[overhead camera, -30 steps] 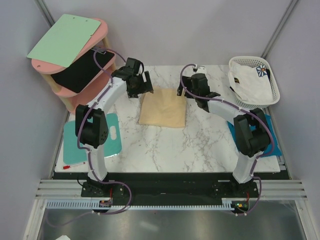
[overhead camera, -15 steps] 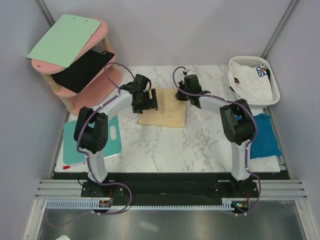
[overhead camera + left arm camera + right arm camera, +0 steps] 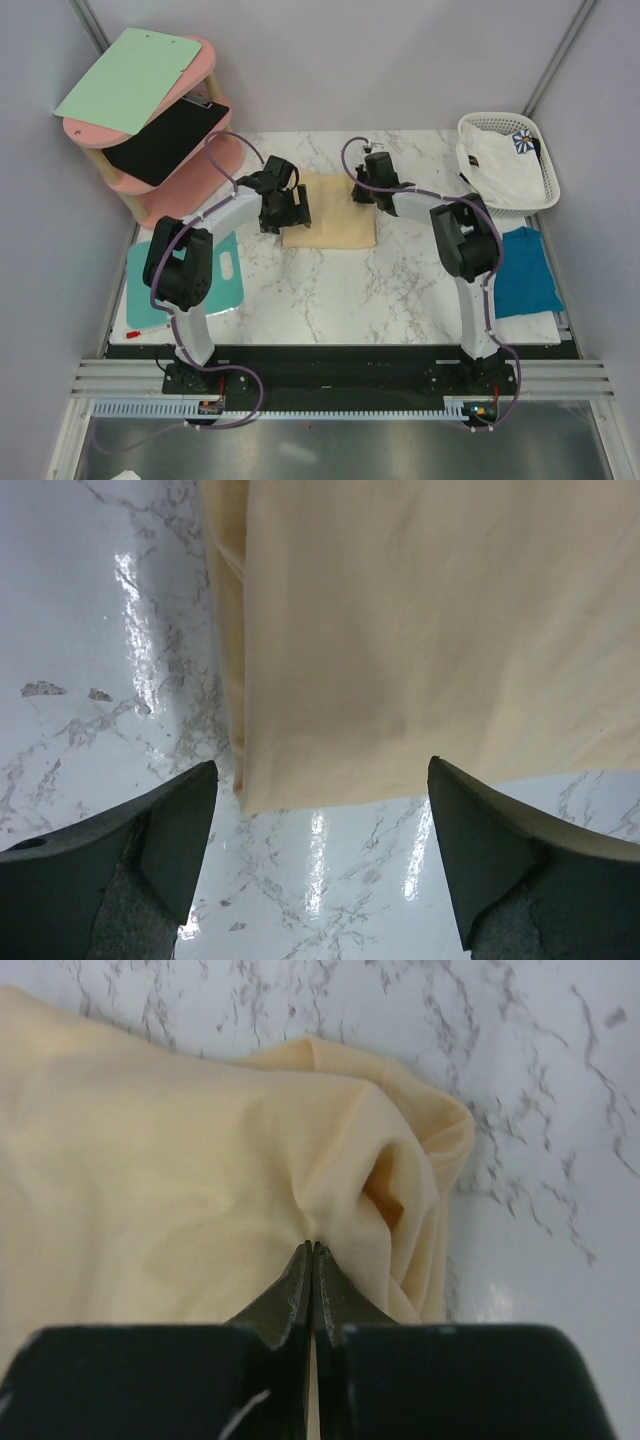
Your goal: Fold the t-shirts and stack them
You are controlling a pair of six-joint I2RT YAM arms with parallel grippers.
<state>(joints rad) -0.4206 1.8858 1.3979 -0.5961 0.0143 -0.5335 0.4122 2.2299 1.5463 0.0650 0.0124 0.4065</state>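
A pale yellow t-shirt (image 3: pixel 330 215) lies folded into a rough square mid-table. My left gripper (image 3: pixel 288 210) stands open at its left side; in the left wrist view the fingers straddle the shirt's corner (image 3: pixel 420 630) and touch nothing. My right gripper (image 3: pixel 362 190) is at the shirt's far right corner, shut on a pinch of the yellow cloth (image 3: pixel 150 1190), which puckers at the tips (image 3: pixel 313 1247). A teal-blue t-shirt (image 3: pixel 525 270) lies at the table's right edge. A white t-shirt (image 3: pixel 497 165) fills the basket.
The white lattice basket (image 3: pixel 500 121) stands at the back right. A pink shelf unit (image 3: pixel 190 185) carrying a green board and a black board stands at the back left. A turquoise board (image 3: pixel 190 285) and a red pen (image 3: pixel 150 326) lie at the front left.
My right gripper has gone from open to shut on the yellow shirt's far right corner, and its arm has swung left. The left gripper has moved down to the shirt's left edge.
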